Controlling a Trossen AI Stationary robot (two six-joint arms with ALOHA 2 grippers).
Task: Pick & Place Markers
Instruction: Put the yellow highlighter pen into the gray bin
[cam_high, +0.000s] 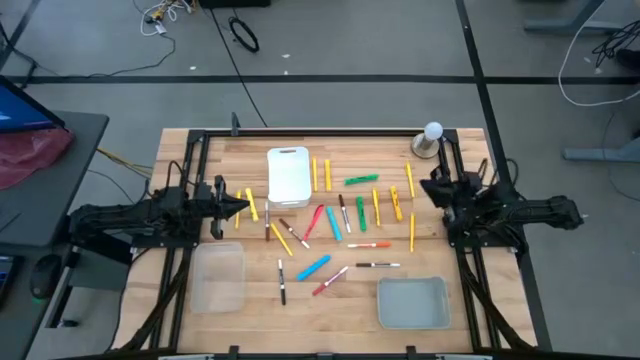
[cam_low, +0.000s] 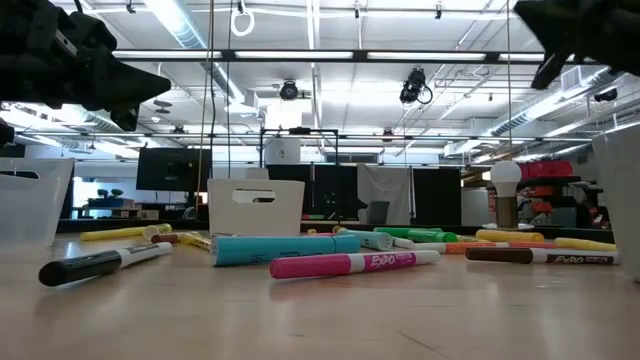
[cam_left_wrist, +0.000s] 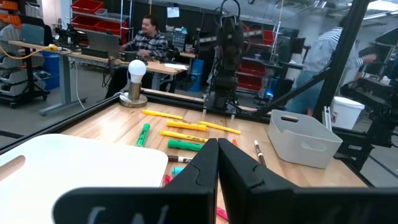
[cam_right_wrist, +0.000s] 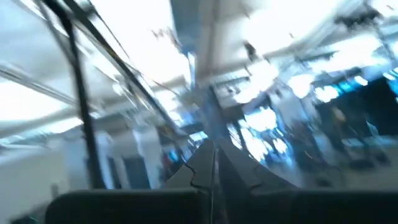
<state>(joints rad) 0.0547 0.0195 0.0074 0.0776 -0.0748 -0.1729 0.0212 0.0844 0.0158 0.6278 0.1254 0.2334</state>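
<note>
Several markers lie flat and scattered on the wooden table: yellow ones, green ones, light blue ones and slim white and dark ones. In the low view a black marker and a pink one lie nearest. My left gripper hovers shut at the left edge of the scatter, pointing level across the table. My right gripper is shut above the right edge of the scatter and tilted up toward the ceiling. Neither holds anything.
A white tray stands among the markers at the far middle. A clear tray sits near left and a grey tray near right. A lamp with a bulb stands at the far right. People sit and stand beyond the table.
</note>
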